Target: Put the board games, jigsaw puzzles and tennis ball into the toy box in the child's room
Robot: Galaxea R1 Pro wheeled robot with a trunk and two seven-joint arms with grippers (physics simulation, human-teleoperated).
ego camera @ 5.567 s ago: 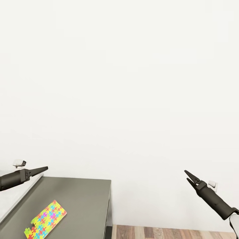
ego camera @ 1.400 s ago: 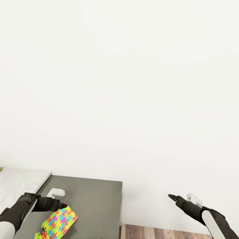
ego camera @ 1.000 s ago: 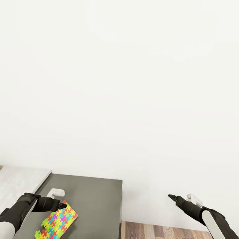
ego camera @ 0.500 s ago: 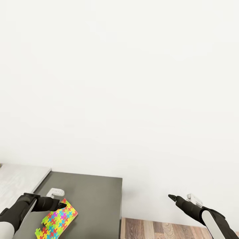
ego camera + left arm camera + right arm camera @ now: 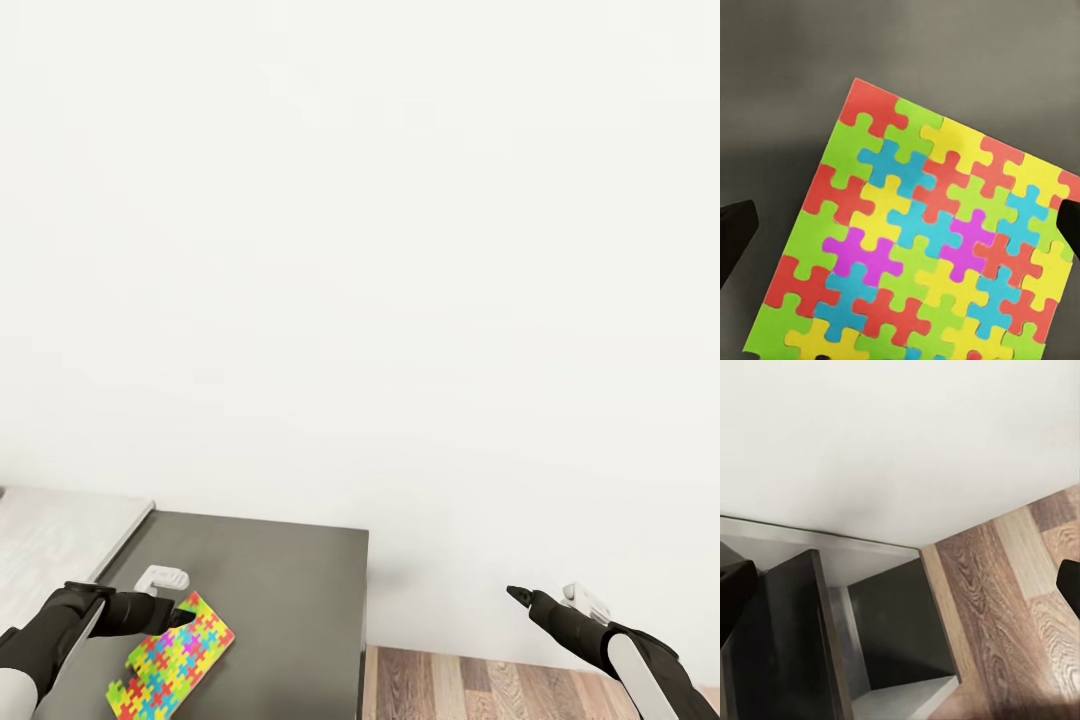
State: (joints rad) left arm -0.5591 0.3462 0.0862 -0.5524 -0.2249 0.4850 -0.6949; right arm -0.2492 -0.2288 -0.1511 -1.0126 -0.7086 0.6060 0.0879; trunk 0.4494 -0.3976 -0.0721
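Jigsaw puzzle (image 5: 937, 240) lies flat on the dark cabinet top (image 5: 290, 590), directly beneath our left gripper (image 5: 190, 612), fingers spread; our right gripper (image 5: 512, 594) hangs spread over the floor (image 5: 1020, 607).

Your left gripper (image 5: 185, 615) and right gripper (image 5: 514, 594) have tapered black fingers, white wrist cameras, black-and-white forearms.

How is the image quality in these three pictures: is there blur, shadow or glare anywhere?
Head view: even, flat light; the bright interlocking-piece jigsaw puzzle is sharp on the dark grey cabinet top. Left wrist view: puzzle crisp, a soft shadow lies on the grey surface beside it. Right wrist view: the wood plank floor looks slightly soft; no glare.
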